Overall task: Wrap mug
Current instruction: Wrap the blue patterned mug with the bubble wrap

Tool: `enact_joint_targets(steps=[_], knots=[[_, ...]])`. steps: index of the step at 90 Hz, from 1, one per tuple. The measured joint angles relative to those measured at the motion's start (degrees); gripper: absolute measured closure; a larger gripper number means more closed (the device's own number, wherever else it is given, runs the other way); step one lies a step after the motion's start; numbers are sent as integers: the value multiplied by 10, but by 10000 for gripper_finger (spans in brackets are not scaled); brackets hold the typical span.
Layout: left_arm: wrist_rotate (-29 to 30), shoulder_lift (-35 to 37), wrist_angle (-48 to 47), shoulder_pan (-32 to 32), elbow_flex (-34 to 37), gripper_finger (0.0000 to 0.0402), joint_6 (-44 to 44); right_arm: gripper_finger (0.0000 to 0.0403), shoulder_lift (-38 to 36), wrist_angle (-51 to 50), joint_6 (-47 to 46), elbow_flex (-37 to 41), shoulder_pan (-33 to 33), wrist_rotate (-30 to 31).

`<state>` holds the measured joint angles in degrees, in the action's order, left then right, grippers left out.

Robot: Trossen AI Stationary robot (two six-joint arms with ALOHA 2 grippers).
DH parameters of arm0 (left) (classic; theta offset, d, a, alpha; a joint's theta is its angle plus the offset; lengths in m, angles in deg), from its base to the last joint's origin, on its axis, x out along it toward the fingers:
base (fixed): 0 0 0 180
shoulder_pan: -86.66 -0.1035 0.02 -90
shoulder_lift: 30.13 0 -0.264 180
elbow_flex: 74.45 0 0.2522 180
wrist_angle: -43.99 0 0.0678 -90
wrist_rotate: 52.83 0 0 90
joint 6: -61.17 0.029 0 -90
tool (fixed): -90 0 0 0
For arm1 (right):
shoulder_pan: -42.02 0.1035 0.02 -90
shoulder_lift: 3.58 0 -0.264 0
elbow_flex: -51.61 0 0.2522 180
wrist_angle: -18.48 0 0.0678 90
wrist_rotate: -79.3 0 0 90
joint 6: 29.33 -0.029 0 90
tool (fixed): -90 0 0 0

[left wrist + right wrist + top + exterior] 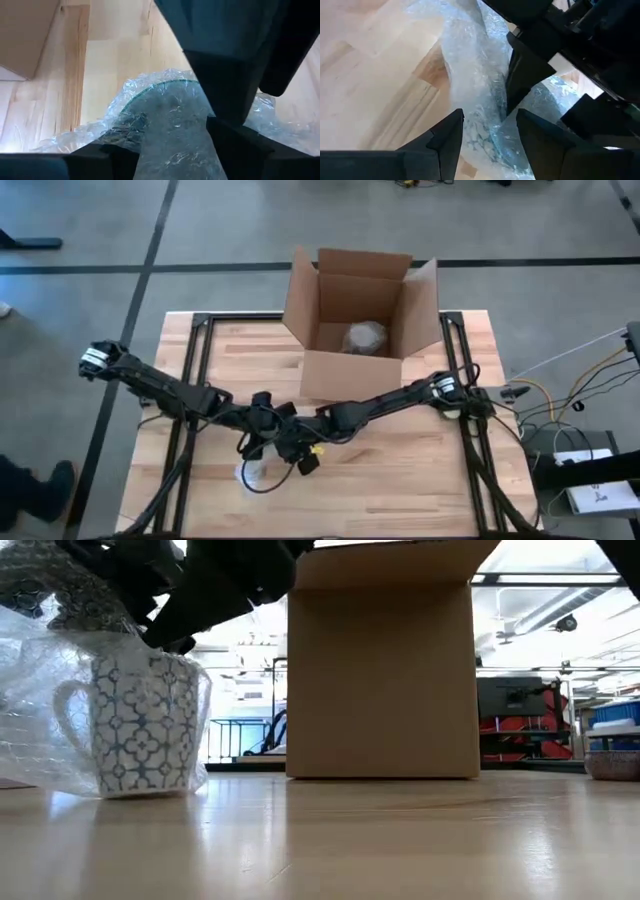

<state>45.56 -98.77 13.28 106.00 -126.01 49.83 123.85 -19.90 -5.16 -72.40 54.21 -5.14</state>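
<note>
Both claws meet low over the front-left part of the wooden counter (400,480), where the mug (140,725) stands upright with its handle showing in the low view. It is a white mug with a blue geometric pattern, partly swathed in clear bubble wrap (40,710) that billows beside the handle and rises over the rim. Seen from the left wrist, the left claw (172,135) has its fingers set on either side of a bunched fold of the wrap, standing open over the wrapped mug. Seen from the right wrist, the right claw (487,132) stands with its fingers apart, a twisted strand of wrap running between them; I cannot tell whether they touch it. From above, the two dark arms cross toward each other in front of an open cardboard box (355,315), which sits at the counter's far middle with a wrapped bundle (365,337) inside it.
</note>
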Motion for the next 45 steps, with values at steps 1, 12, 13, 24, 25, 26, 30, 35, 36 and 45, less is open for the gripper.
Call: enact_joint_targets(steps=[1, 12, 13, 24, 25, 26, 30, 35, 36, 45], knots=[[0, 1, 0, 0, 0, 185, 1, 232, 0, 0, 2, 0, 0, 0], [-4, 17, -6, 0, 0, 180, 17, 238, 0, 3, 11, 0, -1, 3], [-5, 19, -6, 0, 0, 179, 19, 238, 0, 3, 11, 0, -1, 4], [-6, 42, 8, 2, -1, 169, 43, 246, 0, 1, 1, 1, -3, 4], [-6, 43, 11, 2, -1, 168, 43, 246, 0, 0, -1, 1, -3, 4], [-5, 44, 13, 2, -1, 167, 44, 247, 0, -2, -2, 1, -3, 4], [-5, 49, 20, 2, 1, 164, 44, 250, -1, -4, -5, 1, -3, 2], [-4, 50, 29, 2, 7, 162, 44, 252, -10, -8, -6, 0, -2, 3], [-4, 50, 30, 2, 8, 161, 44, 253, -12, -9, -6, 0, -2, 3], [-3, 50, 34, 2, 15, 161, 43, 254, -19, -4, -6, -2, -1, 4]])
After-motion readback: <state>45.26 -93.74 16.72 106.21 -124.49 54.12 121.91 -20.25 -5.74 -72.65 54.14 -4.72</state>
